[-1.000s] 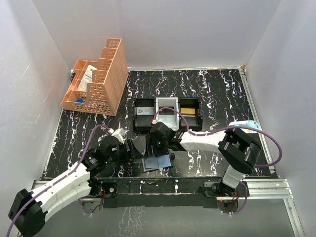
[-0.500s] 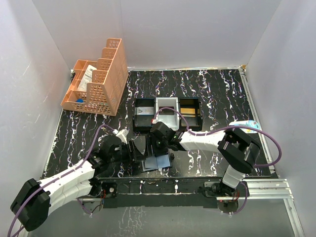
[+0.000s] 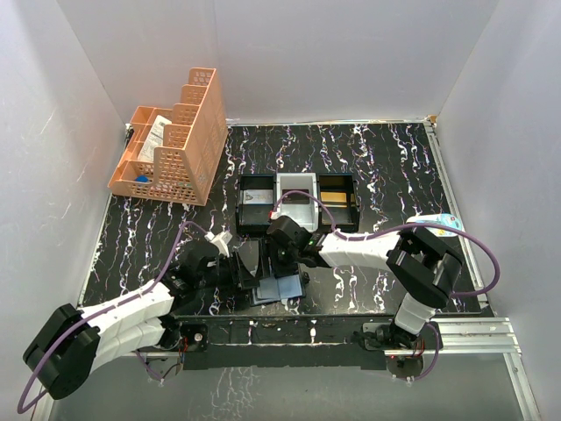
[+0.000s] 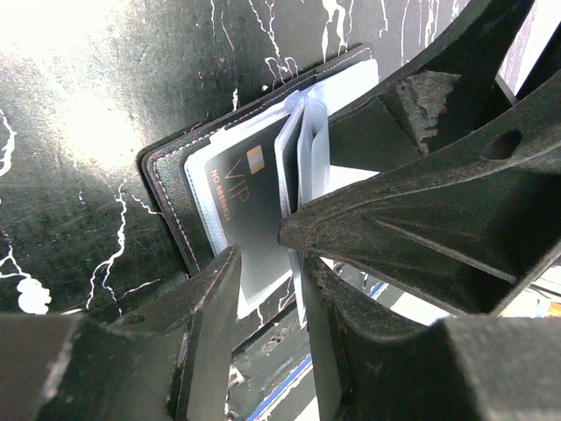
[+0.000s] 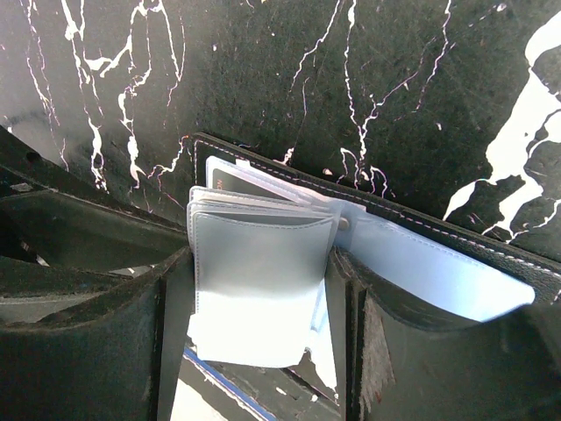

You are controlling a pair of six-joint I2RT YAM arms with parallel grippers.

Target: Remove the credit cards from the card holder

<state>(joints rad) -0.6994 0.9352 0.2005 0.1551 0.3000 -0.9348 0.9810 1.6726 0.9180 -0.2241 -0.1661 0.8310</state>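
The card holder (image 3: 280,288) lies open near the table's front edge, dark outside and pale blue inside (image 5: 438,276), with a fan of clear sleeves standing up from its spine. A black credit card (image 4: 238,189) marked VIP sits in one sleeve. My right gripper (image 5: 259,263) is shut across the width of the raised sleeve stack (image 5: 263,241), a finger on each side. My left gripper (image 4: 261,250) reaches in from the left at table level. Its jaws stand narrow around the lower edges of the VIP card's sleeve and a neighbouring leaf, with a gap still showing between them.
A black-and-white three-compartment tray (image 3: 298,203) stands just behind both grippers. An orange mesh organiser (image 3: 171,145) sits at the back left. The table's front edge and metal rail (image 3: 289,329) run right below the holder. White walls close in three sides.
My left arm has slid right, bringing its gripper onto the holder's sleeves, and its jaws have narrowed. The right gripper and the holder have stayed put.
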